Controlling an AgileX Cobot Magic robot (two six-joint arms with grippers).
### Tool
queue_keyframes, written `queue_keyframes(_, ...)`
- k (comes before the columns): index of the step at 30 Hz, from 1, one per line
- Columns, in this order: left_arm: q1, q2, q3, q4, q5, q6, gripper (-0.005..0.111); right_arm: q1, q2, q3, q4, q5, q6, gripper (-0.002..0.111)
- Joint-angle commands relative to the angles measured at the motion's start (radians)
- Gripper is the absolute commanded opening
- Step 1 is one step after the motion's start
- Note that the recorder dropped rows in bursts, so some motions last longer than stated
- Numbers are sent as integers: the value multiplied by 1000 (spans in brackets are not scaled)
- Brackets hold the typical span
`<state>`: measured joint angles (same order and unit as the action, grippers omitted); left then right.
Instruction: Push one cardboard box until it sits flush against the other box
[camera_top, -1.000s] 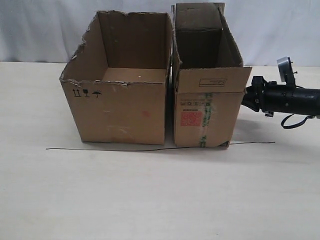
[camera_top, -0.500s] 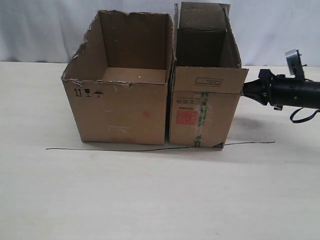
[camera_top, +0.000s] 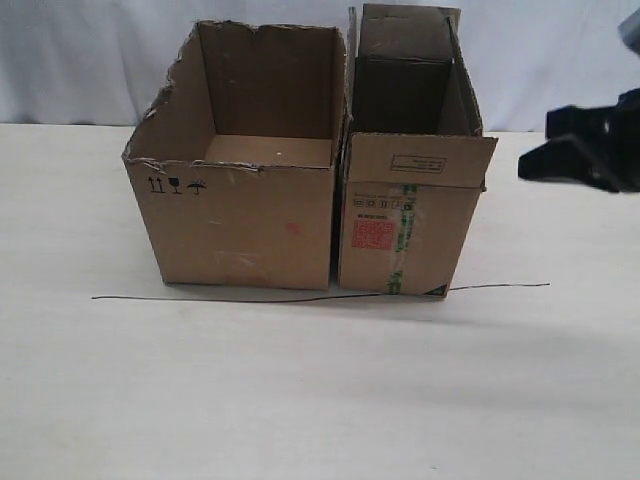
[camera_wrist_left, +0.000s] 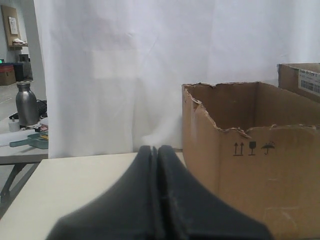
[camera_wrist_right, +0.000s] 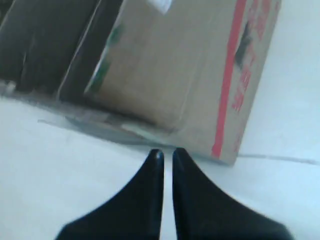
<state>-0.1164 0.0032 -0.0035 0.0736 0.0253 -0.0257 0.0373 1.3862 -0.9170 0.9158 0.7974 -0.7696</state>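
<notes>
The narrow cardboard box (camera_top: 405, 235), with its red label and green tape on the near end, stands side by side with the wider other box (camera_top: 245, 225) with the torn rim. Only a thin dark seam shows between them. My right gripper (camera_top: 525, 168) hangs off the table to the right of the cardboard box, apart from it. In the right wrist view that gripper (camera_wrist_right: 167, 152) has its fingers nearly together, holding nothing, with the red-striped side of the cardboard box (camera_wrist_right: 185, 65) ahead. My left gripper (camera_wrist_left: 156, 148) is shut and empty, beside the other box (camera_wrist_left: 260, 170).
A thin black line (camera_top: 250, 298) runs across the table (camera_top: 300, 400) along the front of both boxes. A white curtain (camera_top: 80, 60) hangs behind. The left wrist view shows a side table with a metal bottle (camera_wrist_left: 26, 102) beyond the curtain.
The cardboard box slid left against the other box, then stopped. The right arm drew back to the right and rose away from the box's side.
</notes>
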Motion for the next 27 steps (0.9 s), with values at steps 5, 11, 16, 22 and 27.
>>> queue_keyframes(5, 4, -3, 4, 3, -9, -5, 0, 161, -233, 214, -287, -129, 321, 5)
queue_keyframes(11, 4, -3, 4, 3, -9, -5, 0, 163, -230, 345, -126, -310, 222, 5)
queue_keyframes(16, 4, -3, 4, 3, -9, -5, 0, 163, -158, 362, 55, -337, 26, 5)
queue_keyframes(22, 4, -3, 4, 3, -9, -5, 0, 163, -55, 360, 416, -364, -300, 5)
queue_keyframes(27, 4, -3, 4, 3, -9, -5, 0, 163, 29, 352, 698, -403, -588, 5)
